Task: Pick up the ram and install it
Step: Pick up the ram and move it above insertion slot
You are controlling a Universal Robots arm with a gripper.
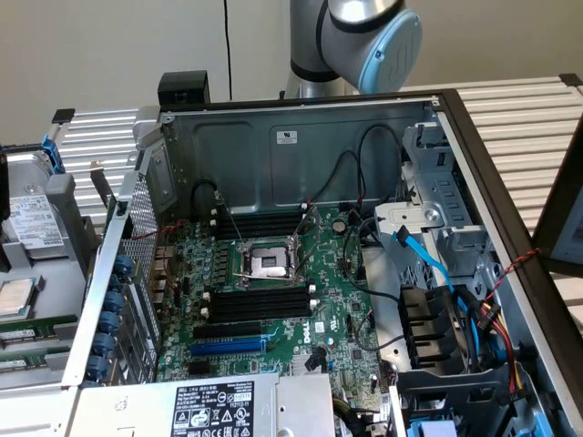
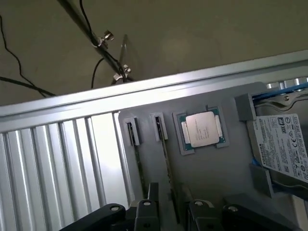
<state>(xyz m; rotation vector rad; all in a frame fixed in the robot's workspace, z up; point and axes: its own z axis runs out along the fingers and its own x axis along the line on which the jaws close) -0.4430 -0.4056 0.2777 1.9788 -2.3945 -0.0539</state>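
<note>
- Ram (image 2: 165, 159) stands on edge in a groove of the grey holder tray (image 2: 216, 185). The tray sits on the surface to the exterior view's left of the open computer case (image 1: 255, 146). The jaws are apart, one on each side of the stick, and by my reading not yet closed on it.
- A second ram stick (image 2: 136, 156) stands in the neighbouring groove, just beside. A jaw coming down off-centre could land on it or wedge between the two.
- The stick offers only its thin top edge. A shallow or skewed grip could let it tilt or slip in the groove.
- The CPU (image 2: 202, 130) lies in its pocket on the ram's other side, near enough that a drifting jaw could scrape it.
- The black memory slots (image 1: 260, 303) flank the CPU socket (image 1: 271, 264) on the motherboard (image 1: 344, 305). A crookedly held stick would probably not seat, and pressing it could strain the board.
- Seen edge-on, the ram is long, narrow and very thin, with a dark upper edge. Its faces are turned away, so I cannot tell the label or chips.
- In the exterior view the two sticks read as green strips at the left edge, nearer than the hard drive (image 1: 32, 228).
</note>
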